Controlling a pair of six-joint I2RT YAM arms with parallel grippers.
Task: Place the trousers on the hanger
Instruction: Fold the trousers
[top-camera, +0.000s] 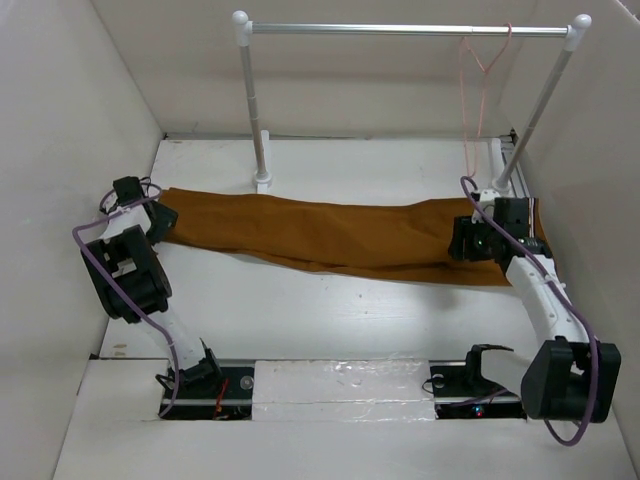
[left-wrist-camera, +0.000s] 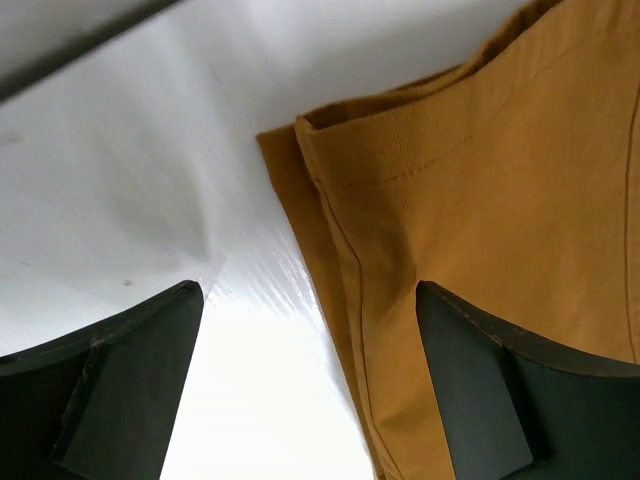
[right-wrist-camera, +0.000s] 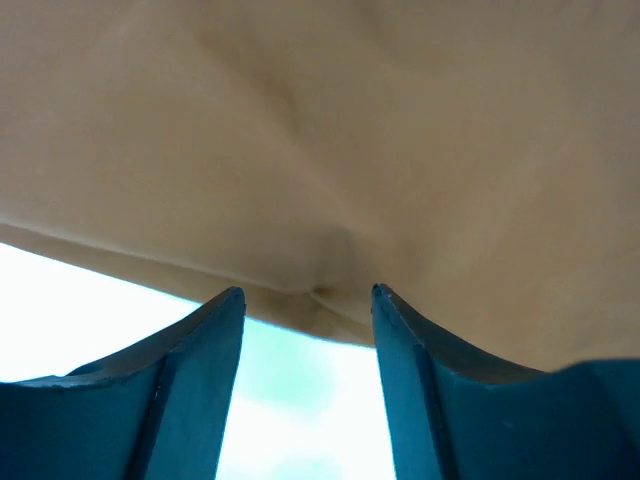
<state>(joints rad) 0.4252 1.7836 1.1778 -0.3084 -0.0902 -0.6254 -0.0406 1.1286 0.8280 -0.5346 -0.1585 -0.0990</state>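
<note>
Both open at the trousers (top-camera: 330, 235): left gripper (left-wrist-camera: 310, 390) wide, right gripper (right-wrist-camera: 308, 380) narrower

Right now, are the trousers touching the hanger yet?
Apart. The top view shows the hanger hanging from the rail, while the trousers lie flat on the table, with bare white surface between them.

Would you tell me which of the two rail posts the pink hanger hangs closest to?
The slanted right-hand post; the hanger hangs beside it, far from the left post.
</note>
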